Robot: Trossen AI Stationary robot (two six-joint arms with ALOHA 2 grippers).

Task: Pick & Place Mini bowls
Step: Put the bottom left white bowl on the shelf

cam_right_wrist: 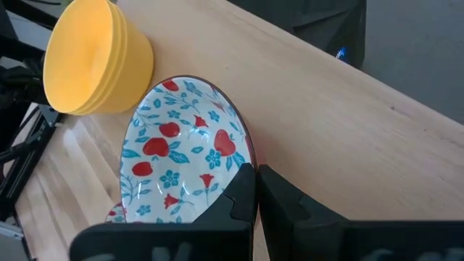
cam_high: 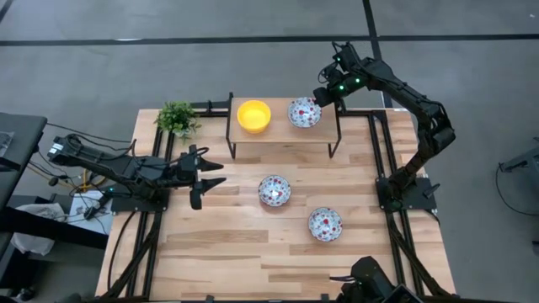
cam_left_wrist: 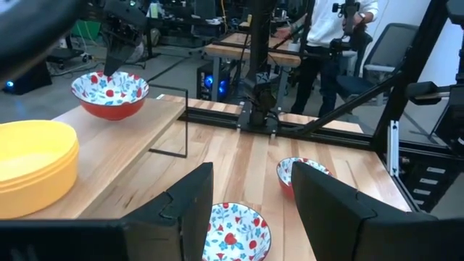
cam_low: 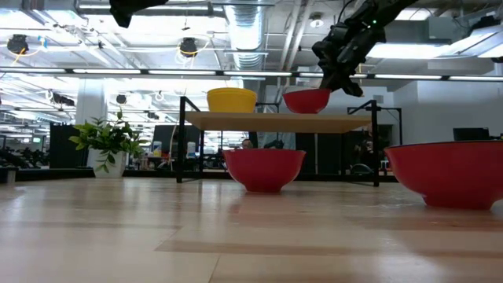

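no readable text, labels or numbers anywhere

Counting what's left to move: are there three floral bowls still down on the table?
No, the high view shows only two floral bowls on the table; the third sits on the shelf.

Stack of glossy yellow bowls [cam_high: 253, 115] upright on a raised wooden shelf, beside one floral bowl [cam_high: 304, 112] with red outside, white inside, red-and-blue flowers. Two more floral bowls upright on the table: one [cam_high: 274, 191] near centre, another [cam_high: 324, 224] nearer the front right.
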